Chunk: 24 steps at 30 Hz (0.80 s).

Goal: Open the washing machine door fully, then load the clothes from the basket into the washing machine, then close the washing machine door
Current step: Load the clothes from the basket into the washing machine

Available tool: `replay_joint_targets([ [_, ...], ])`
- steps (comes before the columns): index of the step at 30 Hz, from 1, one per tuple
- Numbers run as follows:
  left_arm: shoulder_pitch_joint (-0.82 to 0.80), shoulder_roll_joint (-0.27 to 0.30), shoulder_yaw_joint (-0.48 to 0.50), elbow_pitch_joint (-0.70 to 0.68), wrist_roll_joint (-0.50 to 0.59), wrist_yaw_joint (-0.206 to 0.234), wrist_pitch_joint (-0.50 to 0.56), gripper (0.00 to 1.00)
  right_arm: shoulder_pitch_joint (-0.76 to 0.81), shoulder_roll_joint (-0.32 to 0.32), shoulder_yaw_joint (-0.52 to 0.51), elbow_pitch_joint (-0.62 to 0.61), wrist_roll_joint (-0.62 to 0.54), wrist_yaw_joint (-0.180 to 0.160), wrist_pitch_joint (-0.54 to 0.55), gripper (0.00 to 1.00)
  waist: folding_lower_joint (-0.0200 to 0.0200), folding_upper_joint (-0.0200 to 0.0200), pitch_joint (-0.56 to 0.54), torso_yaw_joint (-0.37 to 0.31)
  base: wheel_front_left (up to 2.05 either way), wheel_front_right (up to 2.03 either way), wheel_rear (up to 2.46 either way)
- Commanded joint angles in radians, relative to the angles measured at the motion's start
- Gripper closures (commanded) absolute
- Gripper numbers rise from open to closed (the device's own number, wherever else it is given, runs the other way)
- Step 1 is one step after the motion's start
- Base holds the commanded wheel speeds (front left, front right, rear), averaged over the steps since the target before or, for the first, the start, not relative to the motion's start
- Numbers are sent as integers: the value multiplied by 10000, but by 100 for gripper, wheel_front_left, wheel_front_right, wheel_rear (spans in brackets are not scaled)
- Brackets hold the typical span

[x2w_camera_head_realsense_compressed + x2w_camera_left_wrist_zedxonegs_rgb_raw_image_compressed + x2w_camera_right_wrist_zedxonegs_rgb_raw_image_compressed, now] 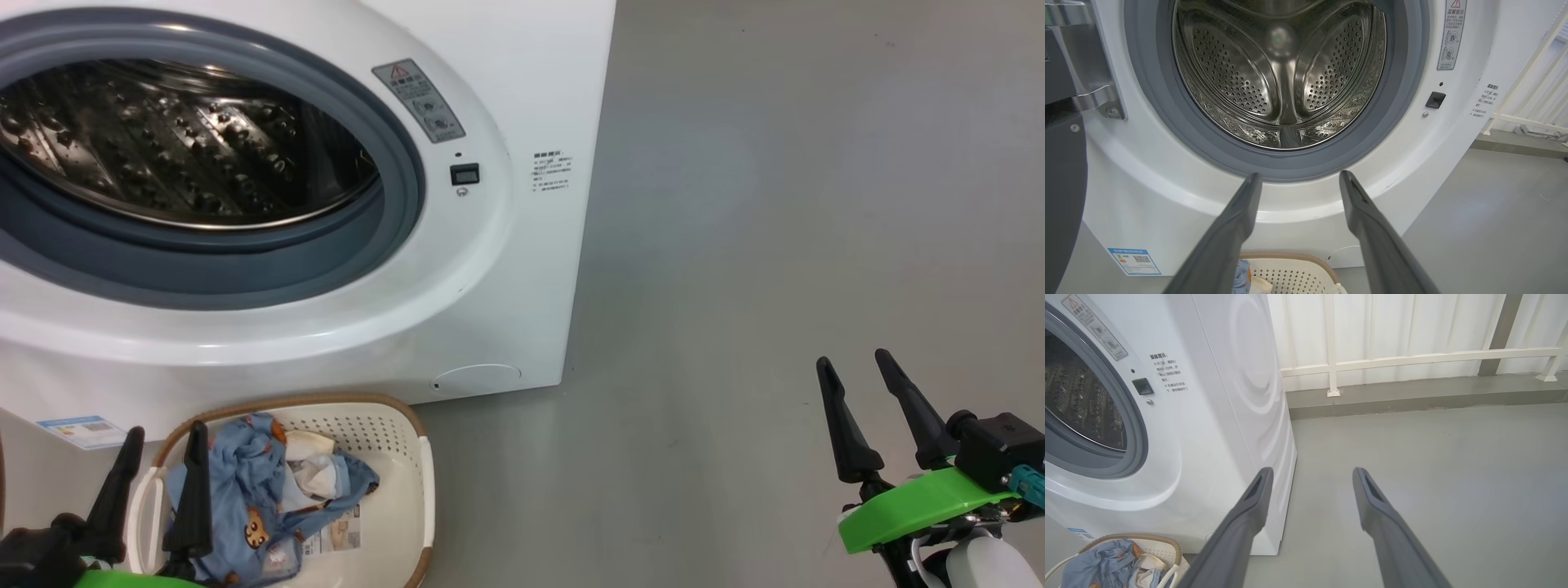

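Your left gripper [166, 431] and right gripper [855, 359] stand wide, empty. The clothes [245, 482] lie in the basket [426, 490] before the washing machine [506, 269]; its door [1061, 183] seems swung aside. Pinch shallow and trailing cloth may drop.

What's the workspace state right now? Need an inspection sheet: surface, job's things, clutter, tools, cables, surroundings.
Surface: grey floor, smooth.
Job's things: washing machine with its door swung open to the left; drum holds no laundry. Basket on the floor before the machine, clothes inside it.
Clutter: nothing seen.
Tools: left tool open, over the basket's left end, holding nothing; right tool open, over the floor right of the machine, holding nothing.
Cables: teal connector at the right wrist; no loose cable seen.
Surroundings: white panelled wall with a cream rail.
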Motion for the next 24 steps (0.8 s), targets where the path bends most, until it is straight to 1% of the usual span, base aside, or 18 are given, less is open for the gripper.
replay_joint_targets([
  [1,-372,220,332,-106,105,-31,-55,0,-16,-98,194,-283,-51,16,-120,0,0,0,28,15,33,-33,0],
  [7,-444,97,397,283,258,-31,-55,0,-51,-70,172,-293,-40,16,-120,0,0,0,155,63,4,-4,0],
  [13,-563,-173,482,1210,579,-31,-55,0,-141,7,218,-333,-60,16,-120,0,0,0,362,77,0,0,0],
  [15,-689,-336,566,1758,675,-31,-55,0,-185,48,233,-370,-76,16,-120,0,0,0,510,94,0,0,0],
  [17,-893,-450,428,2364,762,-31,-55,0,-238,82,287,-378,-89,16,-120,0,0,0,663,116,0,0,0],
  [24,-2299,-605,348,5462,1370,-21,-55,0,-668,120,506,-413,-102,16,-120,0,0,0,1434,125,0,0,0],
])
